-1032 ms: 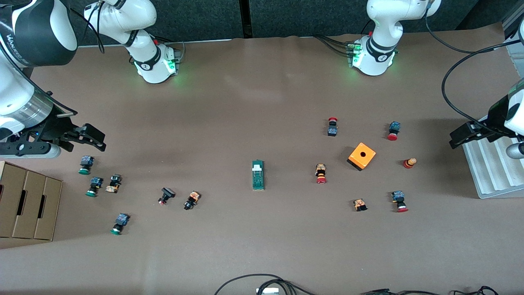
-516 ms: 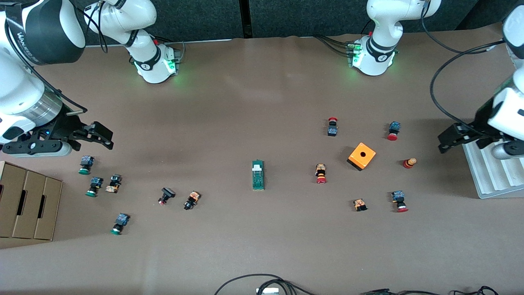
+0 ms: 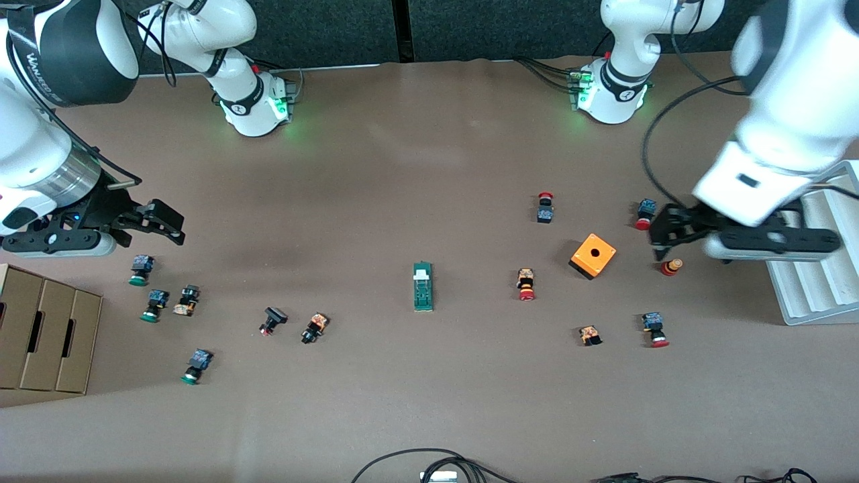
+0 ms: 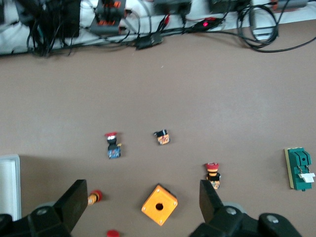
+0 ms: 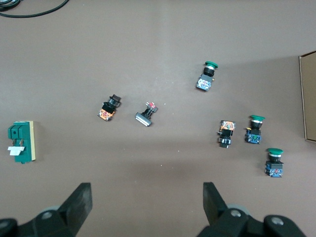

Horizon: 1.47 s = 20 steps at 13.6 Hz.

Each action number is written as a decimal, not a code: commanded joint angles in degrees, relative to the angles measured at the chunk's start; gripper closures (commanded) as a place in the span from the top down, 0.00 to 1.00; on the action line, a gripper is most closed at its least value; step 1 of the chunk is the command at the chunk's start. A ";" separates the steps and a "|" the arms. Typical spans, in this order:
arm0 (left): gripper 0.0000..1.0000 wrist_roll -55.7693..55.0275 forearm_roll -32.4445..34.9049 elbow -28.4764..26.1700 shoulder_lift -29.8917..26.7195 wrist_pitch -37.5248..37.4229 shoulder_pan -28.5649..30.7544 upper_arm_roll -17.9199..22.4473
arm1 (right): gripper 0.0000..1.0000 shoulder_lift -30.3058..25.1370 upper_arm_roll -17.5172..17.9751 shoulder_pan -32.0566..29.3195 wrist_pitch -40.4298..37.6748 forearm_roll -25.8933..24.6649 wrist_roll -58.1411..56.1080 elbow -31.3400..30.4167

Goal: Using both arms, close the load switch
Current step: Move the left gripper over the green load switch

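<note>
Cut off at the table's edge: brown cardboard box [image 3: 40, 332] and white ribbed tray [image 3: 815, 275]. Narrow dark-green load switch [image 3: 423, 286], white tab at one end, alone mid-table. Right gripper [image 3: 158, 225] spread wide, empty, above green-capped buttons; left gripper [image 3: 664, 235] likewise, beside orange cube [image 3: 593, 255].

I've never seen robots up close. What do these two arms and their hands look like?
Both are glossy white jointed tubes with black joint bands, thin black cables and green lights on their round bases. Each ends in a black two-fingered end effector: the left end effector and the right end effector. The right arm also has a silver ring and white lettering.
</note>
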 commanded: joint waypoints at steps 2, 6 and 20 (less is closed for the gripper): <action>1.00 0.06 -1.99 -0.96 1.77 2.60 -0.84 0.35 | 1.00 0.20 -0.30 0.03 -0.30 -0.94 0.66 0.35; 1.00 0.06 -6.21 -1.58 2.47 4.43 -2.51 0.34 | 1.00 0.20 -0.30 0.03 -0.30 -0.94 0.66 0.35; 1.00 -37.51 13.16 -18.01 3.44 35.19 -19.73 0.52 | 1.00 0.29 -0.30 -0.06 -0.22 -0.94 0.66 0.35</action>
